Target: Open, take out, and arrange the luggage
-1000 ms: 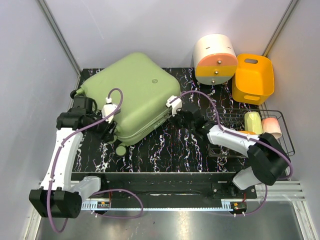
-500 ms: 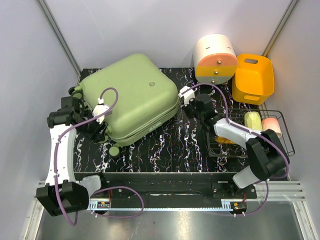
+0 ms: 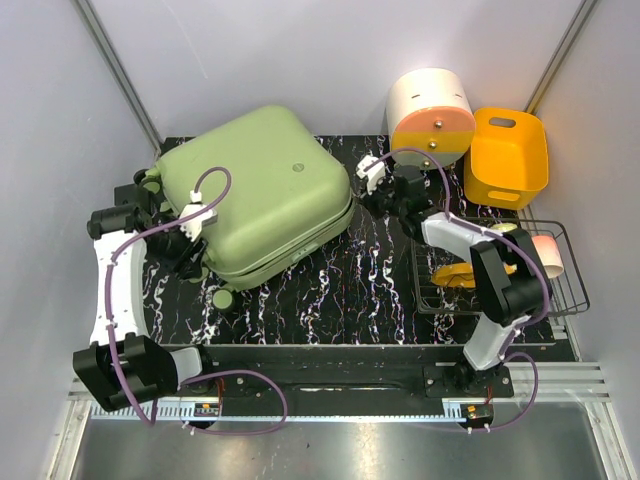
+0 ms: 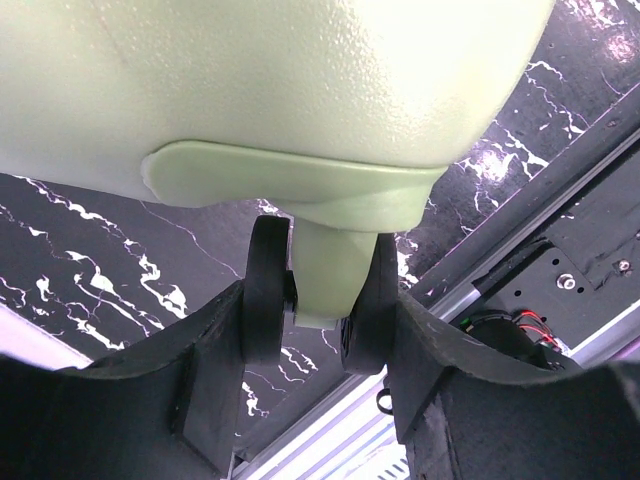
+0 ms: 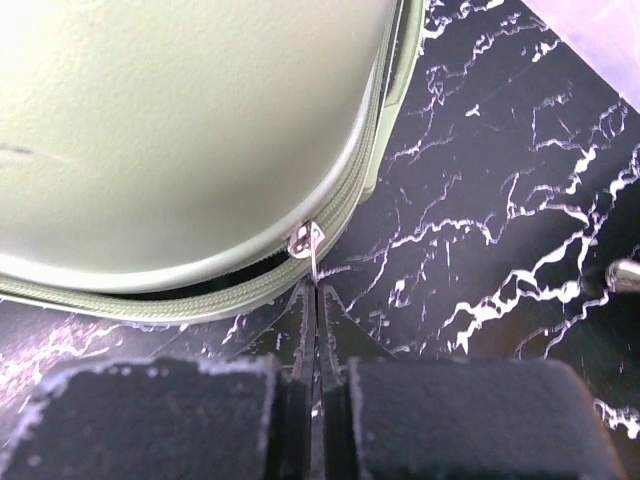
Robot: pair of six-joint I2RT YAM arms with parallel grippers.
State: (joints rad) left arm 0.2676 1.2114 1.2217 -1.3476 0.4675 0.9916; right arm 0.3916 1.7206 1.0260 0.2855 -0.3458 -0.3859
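Luggage (image 3: 262,185) lies closed on the worktop's (image 3: 350,285) left; I judge I am unzipping it. Left claw (image 4: 320,305) clamps its wheel (image 4: 326,265), and right claw (image 5: 316,335) pinches the zip pull (image 5: 304,240). Next, I think, I must drag that pull steadily along the seam (image 5: 200,292).

Noted smooth, faintly satin hard plastic on luggage (image 3: 260,195) shell; woven cloth tape along zip seam (image 5: 170,300); shiny metal zip pull (image 5: 305,242). Recorded glossy black marble-patterned table (image 3: 340,290); matt, finely grainy black left gripper (image 4: 318,315) fingers (image 4: 265,290).
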